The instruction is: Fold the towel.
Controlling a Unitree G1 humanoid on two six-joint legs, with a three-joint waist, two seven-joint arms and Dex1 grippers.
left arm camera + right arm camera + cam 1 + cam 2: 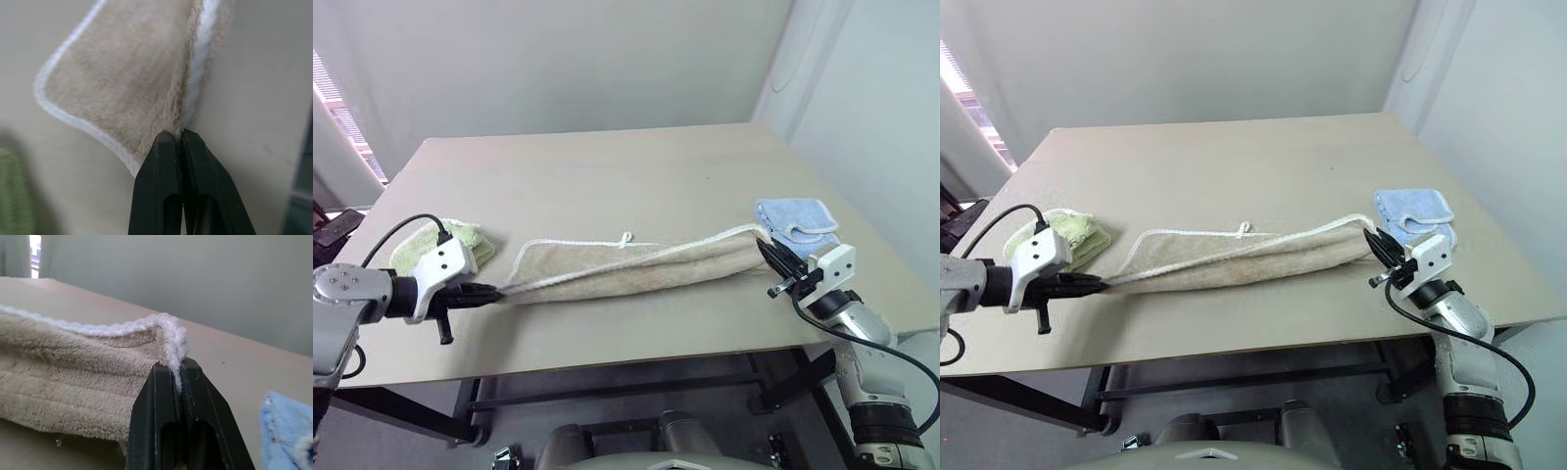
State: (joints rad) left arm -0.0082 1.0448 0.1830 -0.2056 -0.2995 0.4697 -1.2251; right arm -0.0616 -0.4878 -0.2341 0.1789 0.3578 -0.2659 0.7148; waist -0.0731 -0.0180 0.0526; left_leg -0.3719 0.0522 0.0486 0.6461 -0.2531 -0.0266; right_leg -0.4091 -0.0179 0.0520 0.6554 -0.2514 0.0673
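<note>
The left end effector is pressed together on the corded edge at one end of the towel. From there the towel runs away toward the right end effector, its long axis spanning the two, sagging onto the bench between them. The right one pinches the far end's white cord likewise. Each arm is nearest its own end. A green towel lies just behind the left end effector, a blue towel just behind the right. The towel's underside fold is hidden.
</note>
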